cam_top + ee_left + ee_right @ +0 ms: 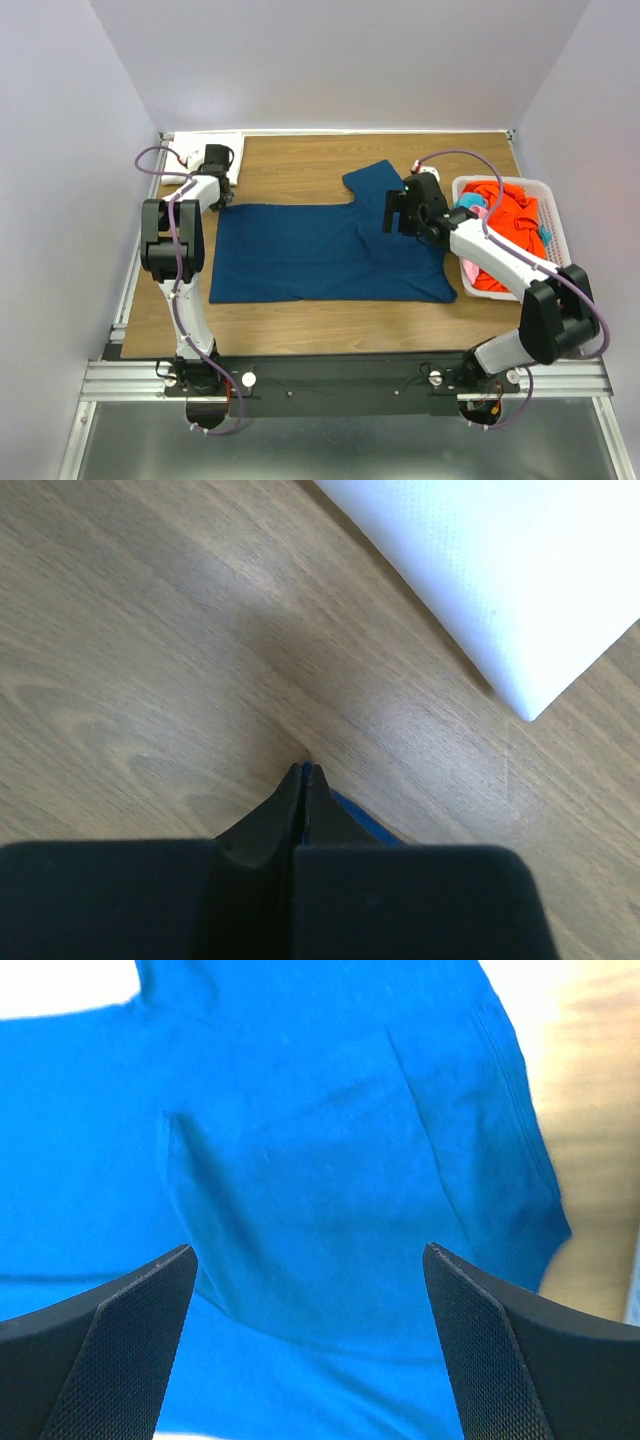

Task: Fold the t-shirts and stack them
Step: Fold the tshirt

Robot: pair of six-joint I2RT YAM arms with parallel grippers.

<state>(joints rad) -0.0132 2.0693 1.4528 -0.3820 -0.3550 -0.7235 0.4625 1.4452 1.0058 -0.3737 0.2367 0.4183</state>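
Toward the far-left side of the table (300, 315), my left gripper (305, 772) is clenching a corner of the navy t-shirt (320, 255), which is lying spread flat; my right gripper (308, 1250) is hovering wide open over its sleeve.

Left tool (305, 780) closed on the edge of the blue t-shirt (365, 825), low over the wooden worktop (150, 660). White cloth (500, 570) corner beyond.

In the left wrist view the left gripper (305, 775) is covering nearly all of the navy t-shirt (362, 820), leaving only a thin sliver, and the white t-shirt (500, 570) is running off the frame. From above, the right arm (490, 250) is hiding part of the basket (552, 205)
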